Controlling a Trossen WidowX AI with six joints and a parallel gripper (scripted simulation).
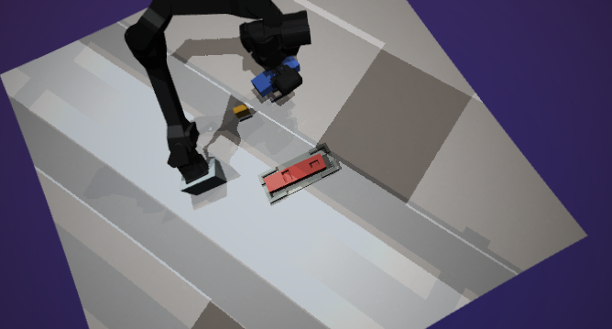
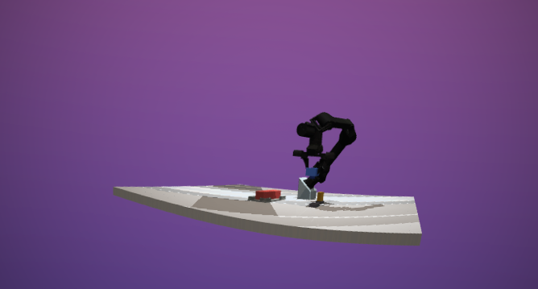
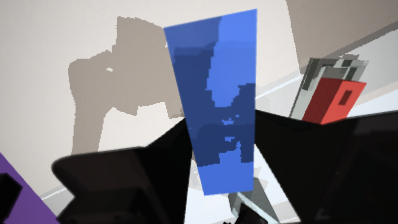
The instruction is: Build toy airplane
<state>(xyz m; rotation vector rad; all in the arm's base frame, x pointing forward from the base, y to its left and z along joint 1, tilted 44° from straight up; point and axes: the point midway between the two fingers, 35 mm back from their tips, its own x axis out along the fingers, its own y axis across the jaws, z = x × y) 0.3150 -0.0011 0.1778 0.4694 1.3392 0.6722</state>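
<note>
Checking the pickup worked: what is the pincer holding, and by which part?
The pincer grips the flat blue wing piece across its width at the middle of its length, lifted off the table.

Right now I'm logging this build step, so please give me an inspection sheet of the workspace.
Surface: grey banded table, shadows across it.
Job's things: red fuselage lying in the grey cradle, two sockets on top unfilled; blue wing lifted off the table; yellow tail fin on the table, apart from the cradle.
Clutter: nothing seen.
Grippers: claw shut on the blue wing, raised above the table.
Cables: nothing seen.
Surroundings: plain purple backdrop; arm's base block near the cradle.
</note>
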